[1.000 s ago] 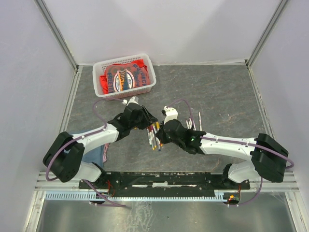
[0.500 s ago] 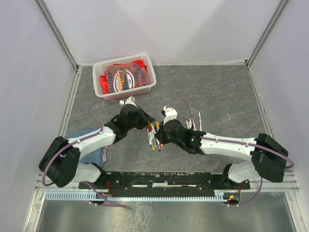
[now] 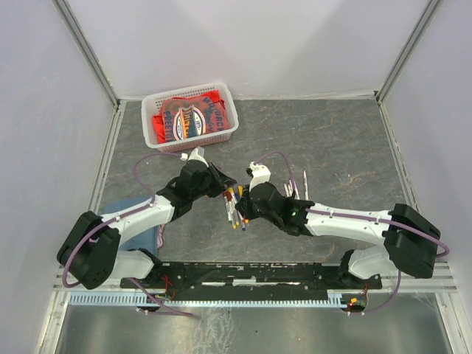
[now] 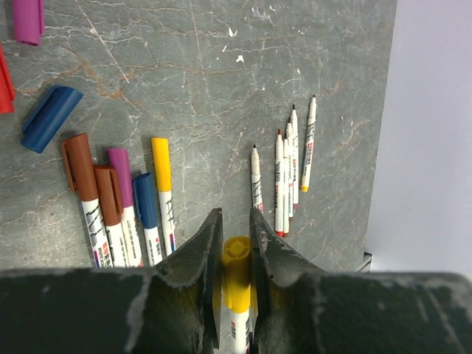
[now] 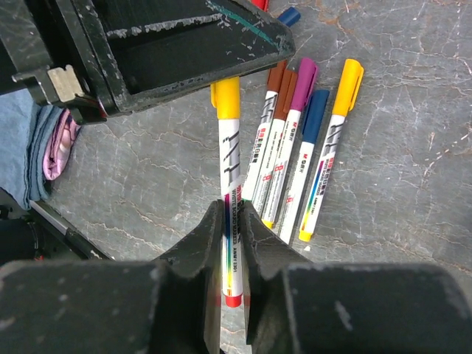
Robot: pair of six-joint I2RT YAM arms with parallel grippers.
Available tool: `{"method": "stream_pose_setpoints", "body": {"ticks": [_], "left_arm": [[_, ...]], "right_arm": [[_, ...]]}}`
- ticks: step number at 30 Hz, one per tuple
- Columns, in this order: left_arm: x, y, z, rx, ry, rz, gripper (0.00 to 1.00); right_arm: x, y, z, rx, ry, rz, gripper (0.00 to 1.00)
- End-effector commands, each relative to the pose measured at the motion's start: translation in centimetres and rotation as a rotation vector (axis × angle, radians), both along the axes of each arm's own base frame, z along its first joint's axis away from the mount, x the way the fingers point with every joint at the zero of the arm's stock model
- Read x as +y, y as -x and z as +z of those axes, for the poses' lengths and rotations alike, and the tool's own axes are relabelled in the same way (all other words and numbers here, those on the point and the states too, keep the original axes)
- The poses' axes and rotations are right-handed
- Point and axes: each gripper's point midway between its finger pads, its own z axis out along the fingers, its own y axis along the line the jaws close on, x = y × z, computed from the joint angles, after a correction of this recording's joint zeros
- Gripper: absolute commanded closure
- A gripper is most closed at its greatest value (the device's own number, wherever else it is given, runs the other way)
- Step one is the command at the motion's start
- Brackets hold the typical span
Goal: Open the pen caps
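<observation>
Yellow pen cap (image 5: 226, 99), held above the table (image 5: 413, 184): judged light, rigid and slick, best pinched across its sides and drawn off along the pen's axis. Nearest, the right gripper (image 5: 234, 210), jaws almost together, clamps the white barrel (image 5: 230, 169). The barrel's long axis runs away from it, cap end pointing into the left gripper (image 4: 234, 221), whose narrowly parted jaws pinch the cap. Beyond lie five capped pens (image 5: 295, 140).

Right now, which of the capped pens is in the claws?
The yellow-capped pen: the left claw pinches its cap, the right claw its white barrel. The other five capped pens, another yellow one among them, lie side by side on the table.
</observation>
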Motion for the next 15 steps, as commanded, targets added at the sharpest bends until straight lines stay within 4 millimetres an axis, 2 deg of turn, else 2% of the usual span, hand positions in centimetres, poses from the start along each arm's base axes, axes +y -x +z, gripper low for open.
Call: {"method": "stream_pose_setpoints", "body": {"ticks": [1, 5, 15], "left_arm": [[-1.4, -0.2, 3.6, -0.098, 0.112, -0.051, 0.97], [-1.7, -0.1, 4.4, -0.124, 0.127, -0.074, 0.97], [-2.4, 0.1, 4.7, -0.146, 0.141, -0.121, 0.97]], "right_arm": [[0.4, -0.6, 1.5, -0.036, -0.071, -0.01, 0.8], [0.8, -0.8, 1.8, -0.031, -0.102, 0.007, 0.74], [0.9, -1.4, 1.6, -0.009, -0.139, 0.013, 0.77]]}}
